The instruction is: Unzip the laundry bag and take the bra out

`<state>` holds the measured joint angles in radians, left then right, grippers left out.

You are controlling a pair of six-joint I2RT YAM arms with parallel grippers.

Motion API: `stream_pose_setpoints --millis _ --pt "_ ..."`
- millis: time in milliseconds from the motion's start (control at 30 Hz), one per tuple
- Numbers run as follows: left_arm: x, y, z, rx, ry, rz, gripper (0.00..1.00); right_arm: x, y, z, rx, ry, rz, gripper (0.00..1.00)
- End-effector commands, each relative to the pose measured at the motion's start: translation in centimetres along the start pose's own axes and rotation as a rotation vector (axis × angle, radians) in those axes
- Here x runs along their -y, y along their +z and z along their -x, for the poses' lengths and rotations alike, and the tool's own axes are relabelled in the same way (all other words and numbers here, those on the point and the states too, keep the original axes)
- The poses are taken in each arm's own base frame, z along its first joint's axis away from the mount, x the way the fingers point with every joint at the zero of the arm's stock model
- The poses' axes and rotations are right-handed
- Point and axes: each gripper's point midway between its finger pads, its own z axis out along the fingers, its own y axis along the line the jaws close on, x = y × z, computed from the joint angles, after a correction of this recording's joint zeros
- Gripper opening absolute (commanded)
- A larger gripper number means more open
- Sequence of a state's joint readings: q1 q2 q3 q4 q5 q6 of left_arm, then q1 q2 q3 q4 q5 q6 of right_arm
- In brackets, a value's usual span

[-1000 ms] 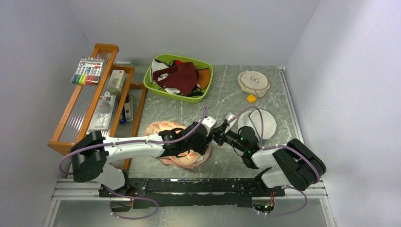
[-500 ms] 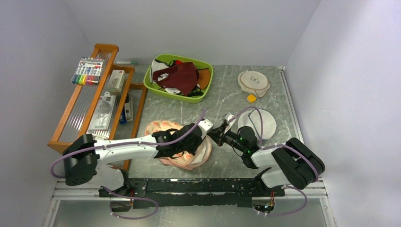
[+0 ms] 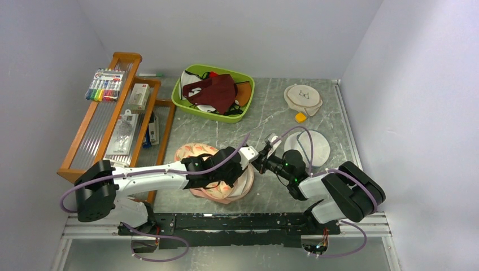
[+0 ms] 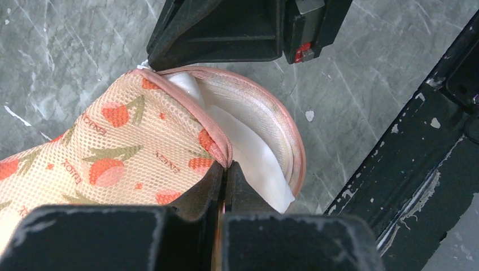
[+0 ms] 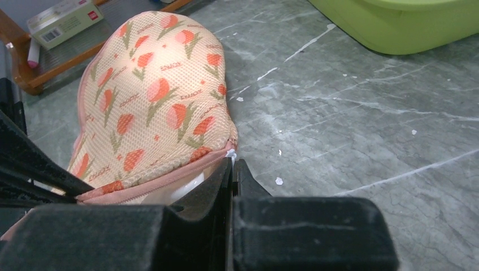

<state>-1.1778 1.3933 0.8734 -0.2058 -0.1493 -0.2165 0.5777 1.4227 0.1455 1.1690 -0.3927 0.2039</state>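
Peach mesh with orange flowers and green leaves, that's the laundry bag. It's lying on the grey marble table, left of centre and close to the near edge, just beside the wooden rack.

Both grippers are on its right end, nearly touching each other in the top view. The left gripper has its fingers pinched tight on the pink zip edging of the top flap. The right gripper is clamped just as tight at the very tip of the bag, where the pink edge comes round and a tiny white bit sticks out. It looks like it has the edge itself, but I can't make out exactly what the white bit is.

The zip is partly open on that end. In the left wrist view the flap is lifted off the bottom half, and the white bra shows in the gap, 1 smooth fold of it poking past the rim. The rest of the bra is inside the bag.

Further back there's a green tray with a maroon garment in it. A round white bag lies flat to the right, behind the right arm.
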Motion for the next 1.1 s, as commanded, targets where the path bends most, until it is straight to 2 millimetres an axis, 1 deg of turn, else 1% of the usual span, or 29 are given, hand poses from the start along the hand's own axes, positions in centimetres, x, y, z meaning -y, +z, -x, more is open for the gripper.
stream_pose_setpoints --millis 0,67,100,133,167,200,233,267,300,333,400,433,467,533,567,600,633,700,733,800,867,900,933,1000,1067 --pt "2.0 -0.3 3.2 0.083 0.018 -0.102 0.07 2.1 0.1 1.2 0.052 0.004 -0.112 0.0" --pt "2.4 -0.4 3.3 0.096 0.014 -0.122 0.07 2.9 0.1 0.9 0.042 0.018 -0.157 0.0" --pt "2.2 -0.3 3.4 0.102 0.0 -0.111 0.07 3.2 0.1 1.0 0.04 0.018 -0.176 0.0" --pt "1.6 -0.2 3.4 0.095 -0.03 -0.078 0.12 3.5 0.1 0.9 0.041 0.016 -0.191 0.0" --pt "0.9 -0.1 3.6 0.082 -0.065 -0.046 0.23 3.7 -0.1 0.9 0.041 0.014 -0.206 0.0" --pt "-0.1 0.0 3.9 0.067 -0.107 -0.026 0.36 4.1 -0.2 0.9 0.043 0.013 -0.224 0.0" --pt "-0.6 -0.1 4.1 0.056 -0.13 -0.018 0.45 4.4 -0.3 1.0 0.044 0.012 -0.247 0.0" --pt "-1.0 -0.3 4.8 0.07 -0.149 -0.014 0.54 4.6 -0.4 1.0 0.044 0.01 -0.261 0.0" --pt "-1.4 -0.6 5.5 0.091 -0.163 -0.011 0.61 4.8 -0.5 1.4 0.051 0.006 -0.272 0.0" --pt "-1.8 -1.2 6.4 0.125 -0.173 -0.015 0.67 4.9 -0.7 1.5 0.053 0.007 -0.284 0.0" --pt "-2.7 -2.8 8.5 0.205 -0.186 -0.028 0.74 5.1 -1.1 2.0 0.064 0.002 -0.305 0.0" --pt "-3.3 -3.8 9.6 0.245 -0.191 -0.034 0.77 5.1 -1.3 2.2 0.07 -0.002 -0.311 0.03" --pt "-4.3 -4.8 10.7 0.283 -0.198 -0.03 0.79 5.2 -1.5 2.4 0.077 -0.004 -0.319 0.1" --pt "-7.1 -7.4 13.1 0.363 -0.215 0.005 0.83 5.6 -2.0 2.7 0.092 -0.001 -0.354 0.25" --pt "-8.7 -8.9 14.2 0.401 -0.221 0.034 0.84 5.9 -2.3 2.8 0.102 0.0 -0.375 0.32" --pt "-10.3 -10.4 15.4 0.438 -0.223 0.069 0.85 6.2 -2.6 3.0 0.113 0.002 -0.399 0.42" --pt "-12.0 -11.8 16.5 0.471 -0.224 0.112 0.86 6.5 -2.9 3.1 0.117 0.006 -0.422 0.48" --pt "-14.7 -14.6 18.5 0.515 -0.198 0.203 0.87 7.2 -3.2 3.2 0.109 0.024 -0.473 0.58" --pt "-15.6 -15.9 19.3 0.531 -0.178 0.251 0.88 7.5 -3.4 3.5 0.103 0.033 -0.496 0.62" --pt "-17.1 -18.3 20.5 0.564 -0.141 0.334 0.88 7.3 -3.3 3.9 0.063 0.034 -0.499 0.7" --pt "-18.1 -20.1 20.8 0.596 -0.118 0.406 0.88 6.6 -2.6 4.6 0.02 0.032 -0.473 0.78" --pt "-18.5 -20.5 20.2 0.605 -0.11 0.437 0.87 6.0 -2.0 5.7 0.013 0.023 -0.452 0.81" --pt "-18.8 -21.0 19.7 0.625 -0.108 0.465 0.88 5.2 -1.4 6.0 -0.016 0.009 -0.424 0.82" --pt "-19.2 -21.7 18.4 0.667 -0.112 0.504 0.89 3.3 -0.1 6.1 -0.097 -0.057 -0.362 0.85" --pt "-19.6 -22.4 17.2 0.701 -0.127 0.534 0.9 1.0 1.2 5.4 -0.201 -0.149 -0.304 0.86"
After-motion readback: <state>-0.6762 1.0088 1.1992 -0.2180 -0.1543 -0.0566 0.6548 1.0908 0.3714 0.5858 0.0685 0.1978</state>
